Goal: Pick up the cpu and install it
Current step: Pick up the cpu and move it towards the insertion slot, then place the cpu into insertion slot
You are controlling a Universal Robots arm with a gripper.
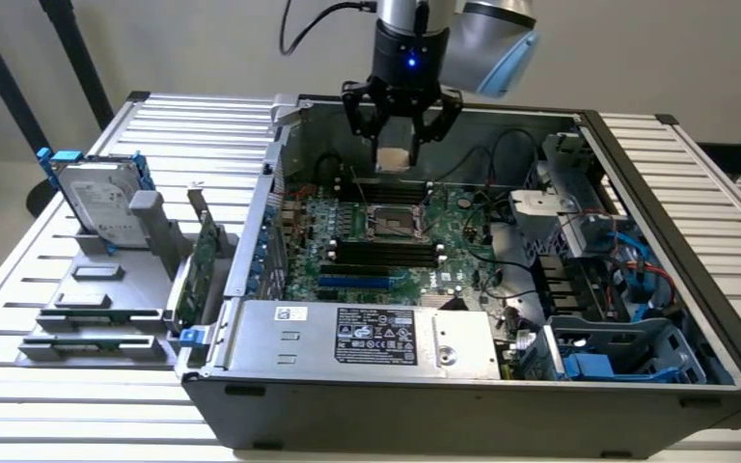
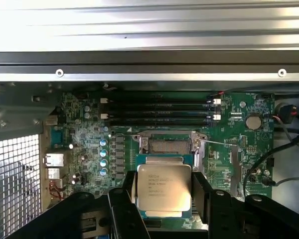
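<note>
Silver cpu (image 2: 163, 191) gripped above motherboard (image 2: 84, 132)

Printed lines on cpu (image 2: 163, 188) lid, unreadable, dark label (image 1: 376, 340) on power supply (image 1: 267, 338), illegible

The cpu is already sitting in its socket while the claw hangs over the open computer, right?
No. The cpu isn't in its socket; the claw holds it above the empty socket, over the open computer. The wrist view shows this.

Plain pale wall (image 1: 190, 48) bhd slatted metal tbl (image 1: 62, 415).
</note>
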